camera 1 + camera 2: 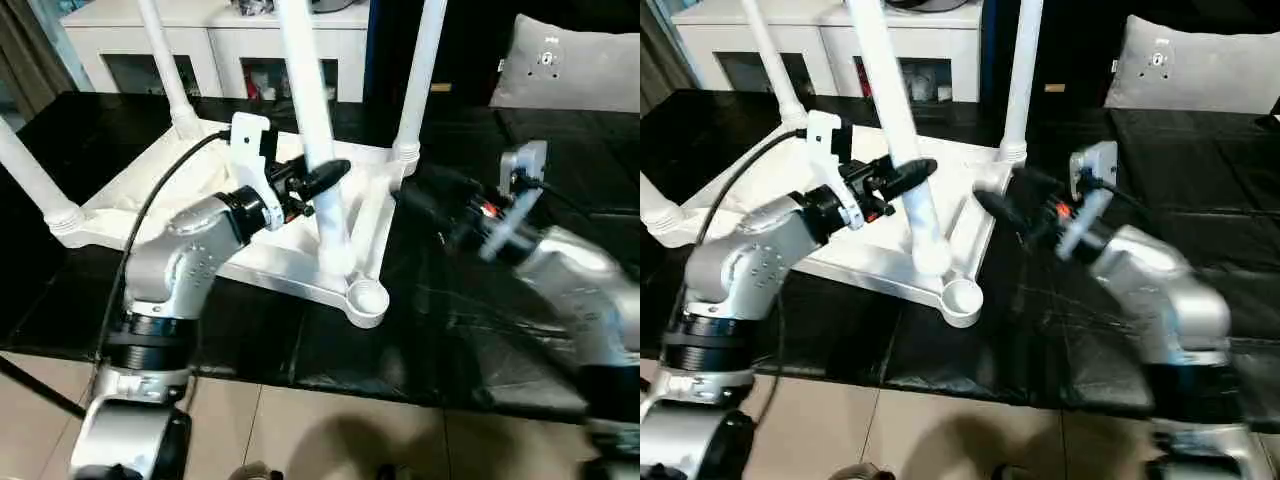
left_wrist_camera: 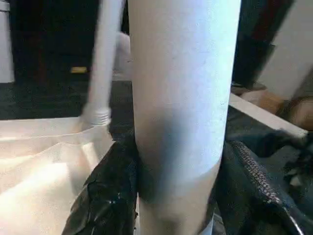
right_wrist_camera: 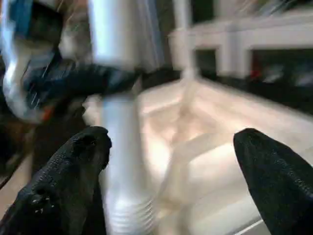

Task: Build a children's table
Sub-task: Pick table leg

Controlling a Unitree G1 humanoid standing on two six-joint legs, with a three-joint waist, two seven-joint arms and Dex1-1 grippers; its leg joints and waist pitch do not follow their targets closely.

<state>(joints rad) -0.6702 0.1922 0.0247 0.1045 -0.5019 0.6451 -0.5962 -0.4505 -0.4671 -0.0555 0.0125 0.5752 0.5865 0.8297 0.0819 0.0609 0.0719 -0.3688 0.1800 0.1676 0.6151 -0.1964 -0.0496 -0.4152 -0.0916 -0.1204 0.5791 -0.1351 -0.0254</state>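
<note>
Your children's table (image 1: 150, 205) lies upside down on the black table (image 1: 440, 340), in front of the white cabinet (image 1: 215, 40), with three legs standing in corner sockets. The socket (image 1: 366, 298) at the near corner is empty. Your left pincer (image 1: 318, 178) is clamped around the fourth leg (image 1: 312, 110), holding it nearly upright with its foot on the underside just behind that empty socket. Your right pincer (image 3: 171, 161) hangs just beside the leg, fingers (image 3: 73, 171) spread wide and holding nothing.
</note>
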